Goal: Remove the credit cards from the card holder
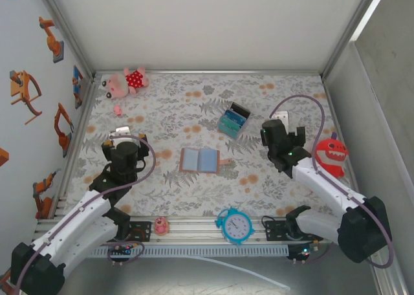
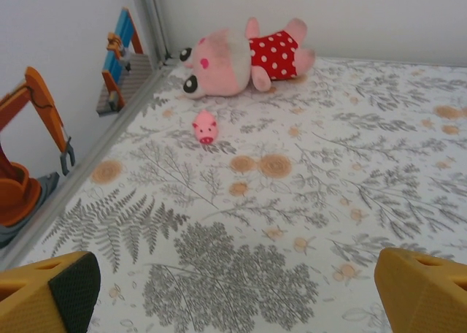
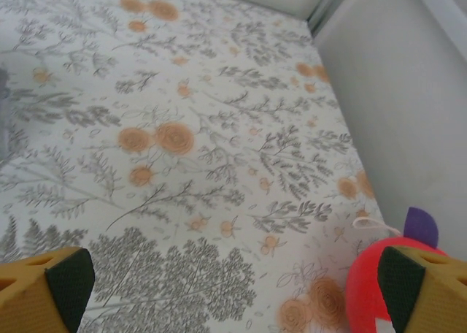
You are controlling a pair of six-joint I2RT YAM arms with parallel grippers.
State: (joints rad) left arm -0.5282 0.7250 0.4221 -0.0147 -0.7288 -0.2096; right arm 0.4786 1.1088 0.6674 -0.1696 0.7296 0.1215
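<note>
One card holder (image 1: 199, 160) flat between left gripper (image 1: 123, 135) and right gripper (image 1: 279, 121)

card holder (image 1: 199, 160) centre | card box (image 1: 233, 120) behind-right | clock (image 1: 234, 225) front

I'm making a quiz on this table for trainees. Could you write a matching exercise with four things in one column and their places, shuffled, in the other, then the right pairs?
Things:
1. card holder
2. alarm clock
3. pig plush
4. red monster toy

Places:
A. far left corner
B. near edge
C. centre, lying open
D. right edge

Pairs: 1-C, 2-B, 3-A, 4-D
</note>
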